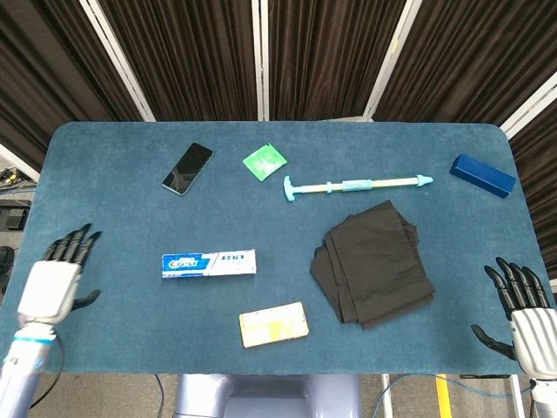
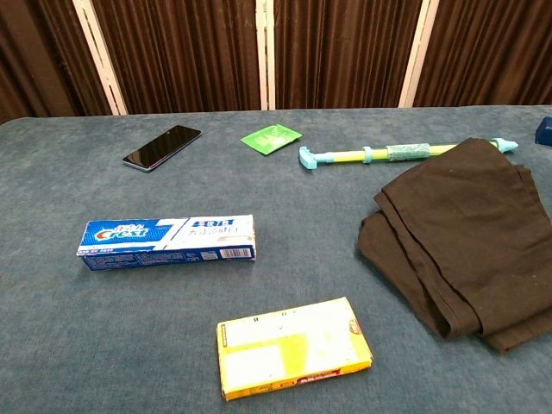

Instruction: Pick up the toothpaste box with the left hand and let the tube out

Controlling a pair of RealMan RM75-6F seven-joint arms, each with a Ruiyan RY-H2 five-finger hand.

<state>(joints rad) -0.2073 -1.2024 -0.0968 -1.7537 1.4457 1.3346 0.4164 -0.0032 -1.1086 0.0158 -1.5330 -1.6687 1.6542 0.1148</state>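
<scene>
The blue and white toothpaste box [image 1: 209, 263] [image 2: 169, 241] lies flat on the blue table, left of centre, its long side running left to right. No tube is visible outside it. My left hand [image 1: 56, 279] hovers over the table's left edge, well left of the box, fingers spread and holding nothing. My right hand [image 1: 525, 318] stays off the table's right front corner, fingers spread and empty. Neither hand appears in the chest view.
A yellow and white box [image 1: 273, 324] [image 2: 294, 347] lies just in front of the toothpaste box. A black folded cloth [image 1: 372, 261] sits right of centre. Behind are a phone [image 1: 187, 168], a green packet [image 1: 265, 160], a long teal-ended tool [image 1: 357, 185] and a dark blue box [image 1: 482, 175].
</scene>
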